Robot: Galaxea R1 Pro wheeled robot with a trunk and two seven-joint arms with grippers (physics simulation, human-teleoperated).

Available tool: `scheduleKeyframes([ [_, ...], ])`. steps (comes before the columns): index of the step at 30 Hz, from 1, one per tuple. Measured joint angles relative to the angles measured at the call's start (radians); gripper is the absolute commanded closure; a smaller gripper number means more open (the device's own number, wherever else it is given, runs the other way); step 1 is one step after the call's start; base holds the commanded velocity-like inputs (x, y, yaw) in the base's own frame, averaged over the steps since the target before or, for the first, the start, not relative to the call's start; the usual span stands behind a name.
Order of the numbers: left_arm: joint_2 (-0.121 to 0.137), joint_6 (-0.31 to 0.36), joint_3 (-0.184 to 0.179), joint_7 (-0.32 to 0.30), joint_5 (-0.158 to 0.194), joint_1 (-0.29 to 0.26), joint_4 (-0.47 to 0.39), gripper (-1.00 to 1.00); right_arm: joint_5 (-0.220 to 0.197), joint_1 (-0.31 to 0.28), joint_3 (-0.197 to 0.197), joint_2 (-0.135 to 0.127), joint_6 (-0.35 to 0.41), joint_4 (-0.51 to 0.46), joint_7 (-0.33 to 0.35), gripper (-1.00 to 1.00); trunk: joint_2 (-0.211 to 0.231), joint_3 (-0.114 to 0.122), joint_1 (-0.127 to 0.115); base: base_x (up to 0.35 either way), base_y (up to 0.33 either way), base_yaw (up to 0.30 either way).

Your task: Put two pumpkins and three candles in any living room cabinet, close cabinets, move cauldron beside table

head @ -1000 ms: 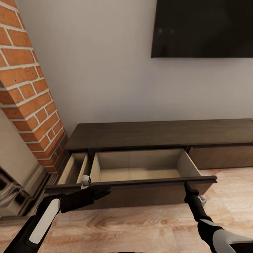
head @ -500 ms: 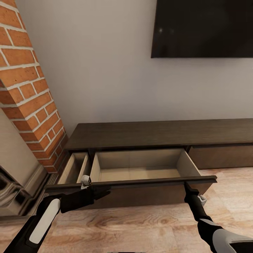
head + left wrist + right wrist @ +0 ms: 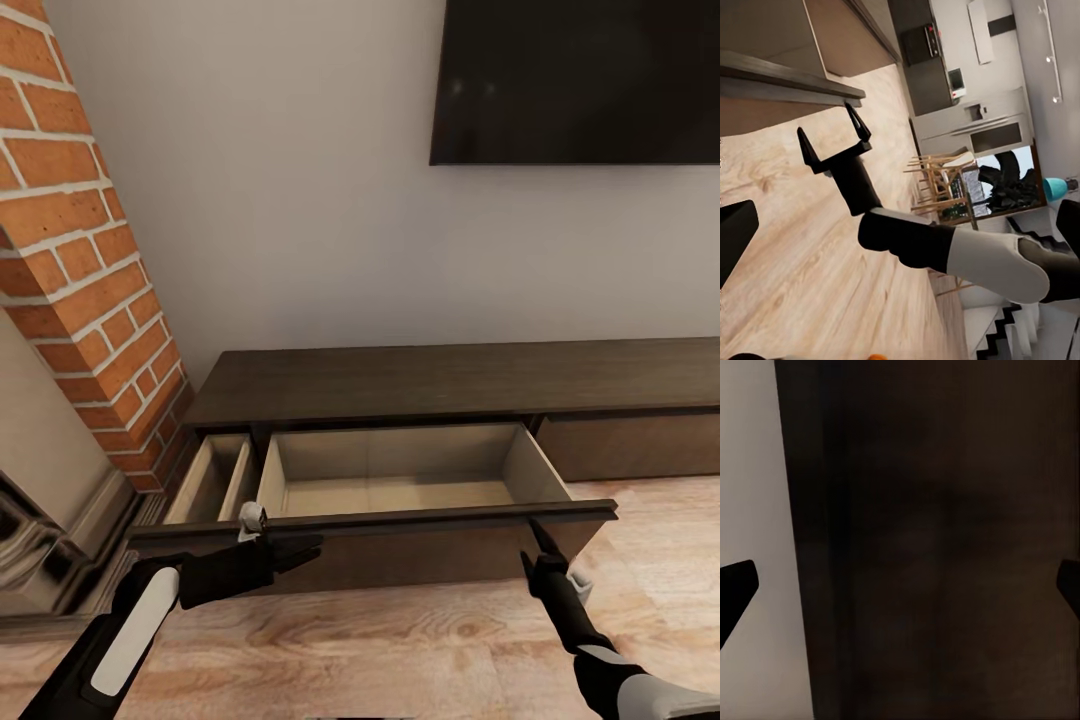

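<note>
Before the long low dark-brown wooden cabinet (image 3: 450, 385), whose pale wide drawer (image 3: 400, 480) stands pulled out and empty, the right pincer (image 3: 540, 550), fingers apart, is still right at the drawer front

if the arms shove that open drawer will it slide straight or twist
The drawer is wide and empty, so it probably feels light. With the left pincer and right pincer near opposite ends of its front, an even push should go straight; one-sided pushing might twist it.
</note>
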Motion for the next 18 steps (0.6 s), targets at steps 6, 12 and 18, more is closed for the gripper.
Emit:
scheduleKeyframes([
  [6,0.007,0.000,0.000,0.001,0.004,0.000,0.001,-1.00,-0.001,0.049,0.000,-0.004,0.004,0.001,0.004,-1.00,0.000,0.000,0.000,0.000,0.000,0.000],
  [12,0.022,-0.023,0.003,0.023,-0.020,0.023,-0.021,-1.00,-0.001,0.074,-0.001,-0.006,0.028,0.000,0.010,-1.00,0.000,0.000,0.000,-0.066,0.000,0.000],
  [18,0.009,-0.058,-0.007,0.057,-0.058,0.057,-0.017,-1.00,0.002,0.095,0.002,-0.006,0.031,-0.012,0.019,-1.00,0.000,0.000,0.000,-0.126,0.000,0.000],
])
